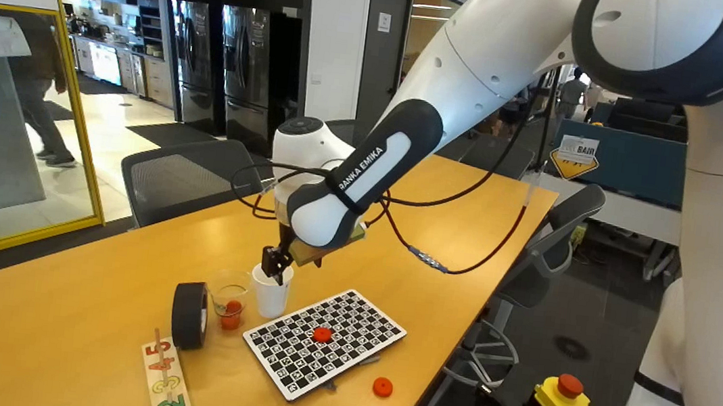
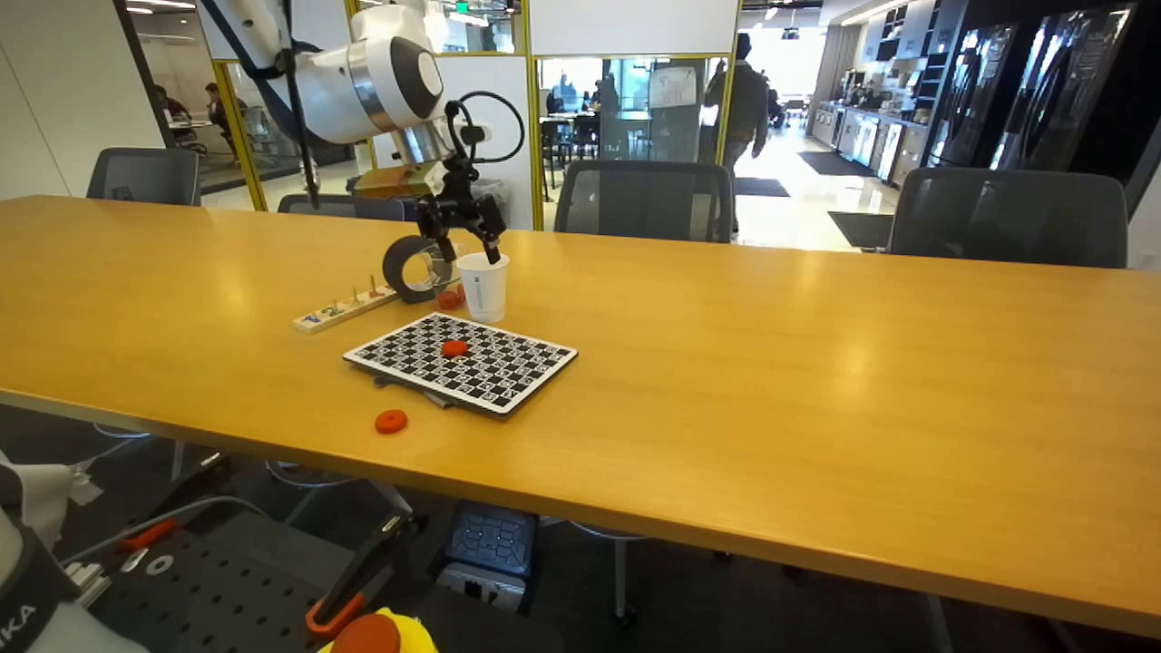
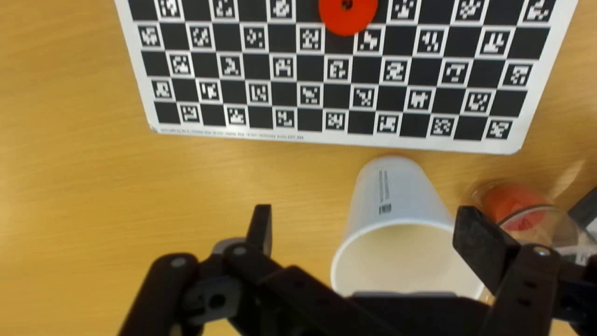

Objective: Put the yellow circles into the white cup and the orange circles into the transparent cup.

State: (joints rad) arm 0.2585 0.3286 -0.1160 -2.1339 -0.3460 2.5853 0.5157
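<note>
White cup (image 1: 271, 299): in an exterior view, just right of the transparent cup (image 1: 226, 285) holding orange circles (image 1: 231, 316).
Checkerboard (image 1: 358, 318): bears one orange circle (image 1: 322, 335); another orange circle (image 1: 383, 387) lies near right on the table (image 1: 450, 199).
Gripper (image 2: 472, 253): in an exterior view, over the white cup; in the wrist view, spread wide.

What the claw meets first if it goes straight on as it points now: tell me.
Probably the white cup: the claw is aimed down at its mouth. Depth is unclear, so whether it would strike the rim or pass inside cannot be told.
</note>
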